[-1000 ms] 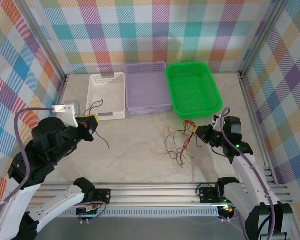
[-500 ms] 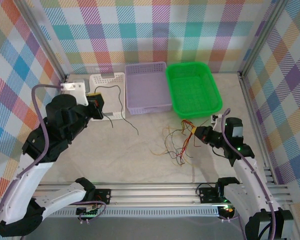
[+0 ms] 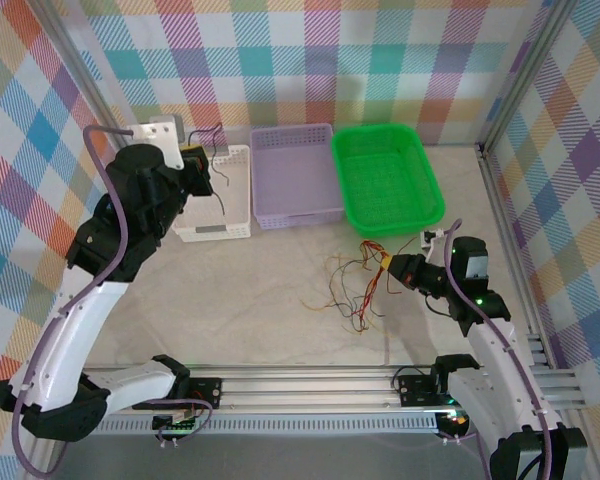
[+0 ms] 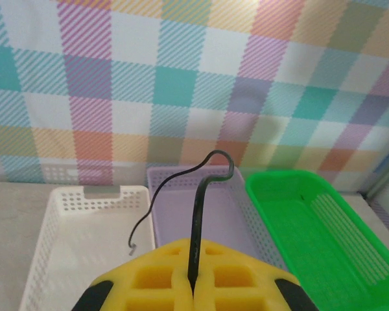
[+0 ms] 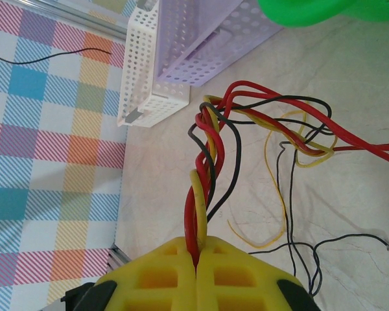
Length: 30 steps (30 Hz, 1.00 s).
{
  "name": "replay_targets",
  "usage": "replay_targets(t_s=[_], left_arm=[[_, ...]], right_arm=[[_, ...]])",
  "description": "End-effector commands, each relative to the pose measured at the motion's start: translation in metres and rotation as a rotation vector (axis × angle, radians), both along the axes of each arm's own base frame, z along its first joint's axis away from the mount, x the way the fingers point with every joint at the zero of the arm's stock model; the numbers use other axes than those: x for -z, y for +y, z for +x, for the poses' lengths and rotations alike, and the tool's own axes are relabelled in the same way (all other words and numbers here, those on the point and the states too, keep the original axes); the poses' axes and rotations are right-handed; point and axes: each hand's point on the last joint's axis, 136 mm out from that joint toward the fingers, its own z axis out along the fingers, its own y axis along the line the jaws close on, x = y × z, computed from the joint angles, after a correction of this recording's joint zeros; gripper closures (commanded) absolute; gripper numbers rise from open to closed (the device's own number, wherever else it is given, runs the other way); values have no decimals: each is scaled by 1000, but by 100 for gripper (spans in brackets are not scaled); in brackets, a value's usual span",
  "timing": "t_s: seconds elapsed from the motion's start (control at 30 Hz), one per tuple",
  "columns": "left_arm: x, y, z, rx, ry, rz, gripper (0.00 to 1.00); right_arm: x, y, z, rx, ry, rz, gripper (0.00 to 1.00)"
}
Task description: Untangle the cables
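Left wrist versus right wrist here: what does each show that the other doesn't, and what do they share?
Left wrist: the left gripper shut on one black cable that curls up in front of the purple basket. Right wrist: the right gripper shut on a twisted bundle of red, yellow and black cables, loose ends spread on the table. Both: the white basket, purple basket, green basket and plaid wall; a thin black line against the wall in the right wrist view may be that same black cable.

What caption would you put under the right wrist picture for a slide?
Right gripper clamps a twisted bundle of red, yellow and black cables trailing onto the table.
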Motion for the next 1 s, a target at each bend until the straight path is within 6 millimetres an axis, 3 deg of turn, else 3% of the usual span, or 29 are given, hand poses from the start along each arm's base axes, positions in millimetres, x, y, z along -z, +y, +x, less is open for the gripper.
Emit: replay_targets(t_s=[0.0, 0.23, 0.4, 0.73, 0.97], left_arm=[[-21, 5, 9, -12, -57, -9, 100], [-22, 2, 37, -19, -35, -32, 100], [-17, 11, 52, -54, -24, -37, 100], [-17, 15, 64, -67, -12, -42, 100], [9, 26, 76, -116, 31, -16, 100]], right_arm=[[-8, 4, -3, -40, -56, 9, 100], [-9, 5, -5, -53, -59, 14, 100], [-15, 6, -8, -63, -74, 17, 100], [-18, 8, -8, -74, -78, 18, 100], [-23, 10, -9, -85, -83, 25, 100]])
